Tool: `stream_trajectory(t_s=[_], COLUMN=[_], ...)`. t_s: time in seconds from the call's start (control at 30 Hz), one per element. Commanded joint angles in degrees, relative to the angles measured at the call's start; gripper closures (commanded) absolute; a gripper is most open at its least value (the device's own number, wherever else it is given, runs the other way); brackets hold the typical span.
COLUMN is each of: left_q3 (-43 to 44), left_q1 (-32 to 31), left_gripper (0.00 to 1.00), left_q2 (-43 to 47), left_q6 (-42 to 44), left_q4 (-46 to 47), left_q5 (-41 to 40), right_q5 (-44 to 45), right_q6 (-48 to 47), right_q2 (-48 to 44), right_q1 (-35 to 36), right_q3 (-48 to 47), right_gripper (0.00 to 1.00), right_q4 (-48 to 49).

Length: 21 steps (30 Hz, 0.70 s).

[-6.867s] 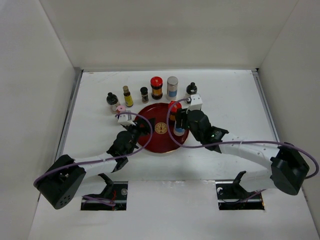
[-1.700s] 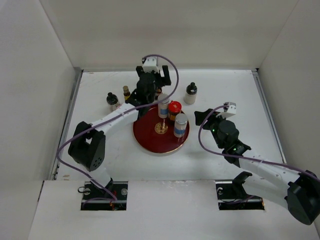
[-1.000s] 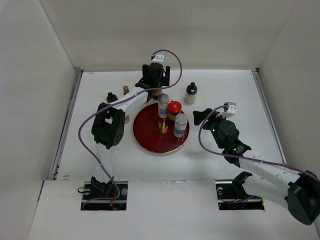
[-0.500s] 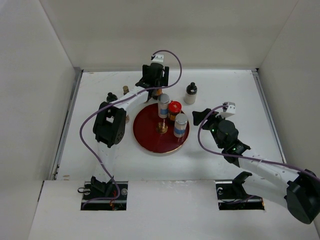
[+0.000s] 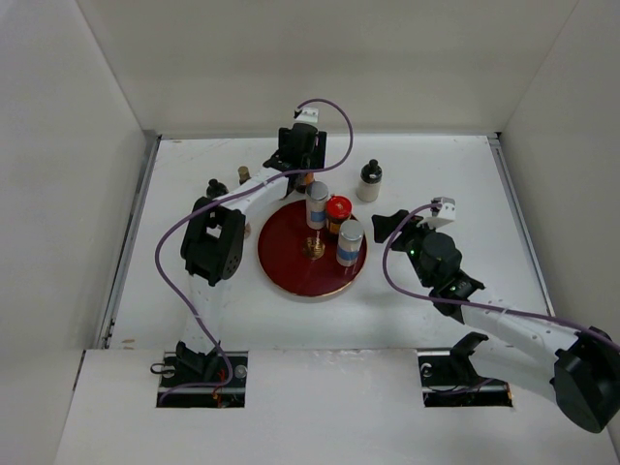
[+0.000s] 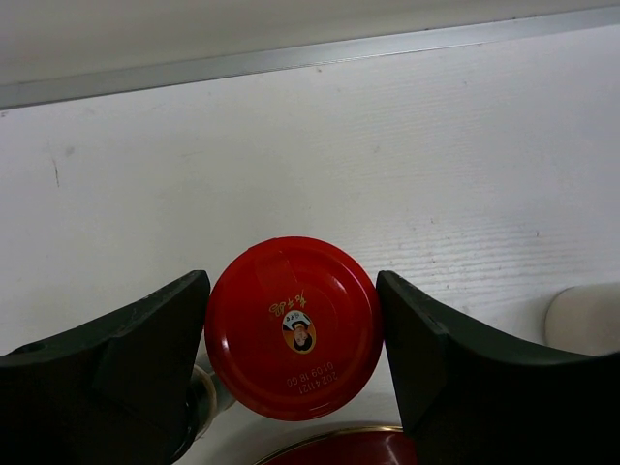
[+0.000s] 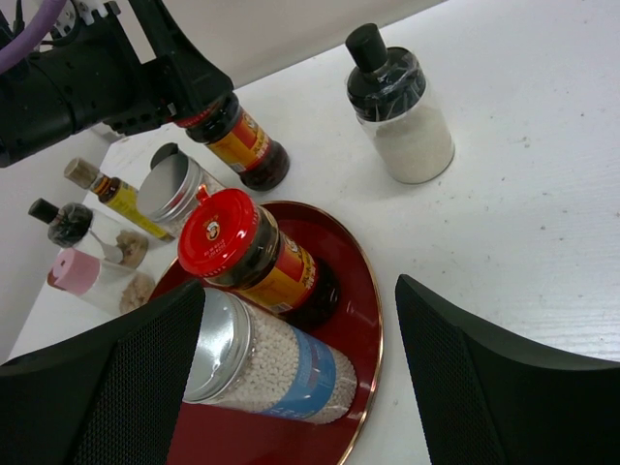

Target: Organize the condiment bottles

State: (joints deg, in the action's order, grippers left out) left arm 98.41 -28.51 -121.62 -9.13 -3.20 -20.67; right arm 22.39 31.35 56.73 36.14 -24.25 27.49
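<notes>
My left gripper reaches to the back of the table and is part open around the cap of a red-capped dark jar, which stands just behind the round tray. The right wrist view also shows that jar. On the tray stand a second red-capped jar and two silver-capped blue-banded shakers. My right gripper is open and empty, right of the tray. A black-capped bottle with white filling stands back right. A black-capped bottle, a slim yellow bottle and a pink-capped one stand at the left.
White walls close in the table on three sides, and a metal strip runs along the back edge just beyond the jar at the left gripper. The left arm's purple cable loops above the back row. Bare table lies right of the tray.
Since the earliest frame the left arm swung from the tray's near left to the back row, the right arm drew back, and a second shaker came onto the tray. In the last second almost nothing moved.
</notes>
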Motion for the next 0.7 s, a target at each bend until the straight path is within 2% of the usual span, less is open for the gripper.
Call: stream_trajectory(t_s=[0.0,0.2,0.33,0.47,0.67], left_q3=[0.47,-0.06,-1.12,-1.38,-1.29], left_q1=[0.35,0.35,0.43,0.52,0.35], left_gripper=[0.33,0.4,0.31,0.31,0.51], left_q2=[0.77,1.21,1.83,1.48,1.56], left_q6=[0.69,0.51,0.16,-0.19,-0.1], left_q4=[0.65,0.65,0.74,0.83,1.97], left_q5=[-0.25,-0.25,-0.25,-0.25,0.01], right_q5=[-0.86,-0.86,-0.77,-0.95,-0.95], right_q6=[0.64,0.72,0.2,0.73,0.81], right_q2=[-0.22,-0.39,-0.3,-0.57,-0.83], right_q1=[0.11,0.03,0.38,0.2,-0.06], right_q3=[-0.71,-0.71,-1.15,-0.8,-0.62], right_gripper=[0.16,0.16,0.16,0.16,0.16], right_q4=[2.93,2.93,2.57,2.66,2.66])
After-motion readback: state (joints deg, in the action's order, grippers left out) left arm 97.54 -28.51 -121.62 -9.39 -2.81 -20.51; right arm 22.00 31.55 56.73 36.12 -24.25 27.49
